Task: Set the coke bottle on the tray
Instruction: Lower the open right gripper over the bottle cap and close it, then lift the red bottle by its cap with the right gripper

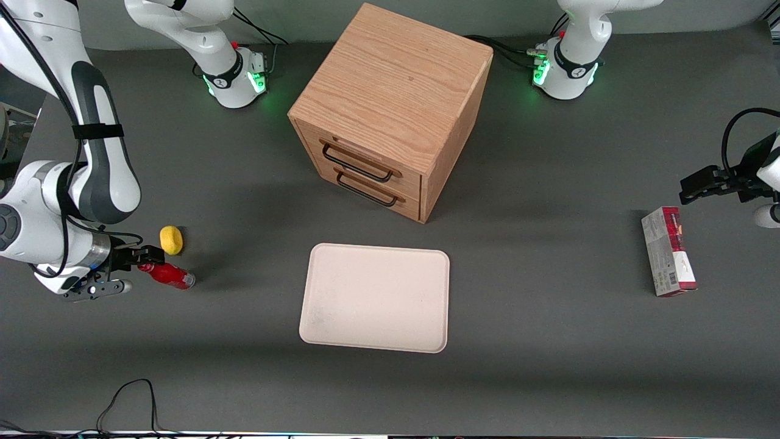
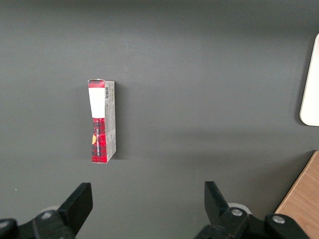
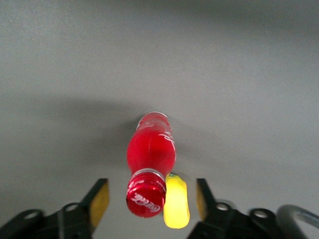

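The coke bottle (image 1: 167, 274), small and red with a red cap, stands upright on the grey table toward the working arm's end, well aside of the cream tray (image 1: 376, 297). Its cap points at my gripper (image 1: 145, 263). In the right wrist view the gripper (image 3: 151, 191) is open, one finger on each side of the red cap (image 3: 145, 196), with a gap to each finger. The bottle's body (image 3: 151, 147) stretches away from the gripper. The tray has nothing on it, and its edge also shows in the left wrist view (image 2: 311, 84).
A yellow lemon-like lump (image 1: 171, 239) lies close beside the bottle, farther from the front camera, and shows between the fingers (image 3: 177, 201). A wooden drawer cabinet (image 1: 390, 91) stands farther back than the tray. A red-and-white carton (image 1: 668, 251) lies toward the parked arm's end.
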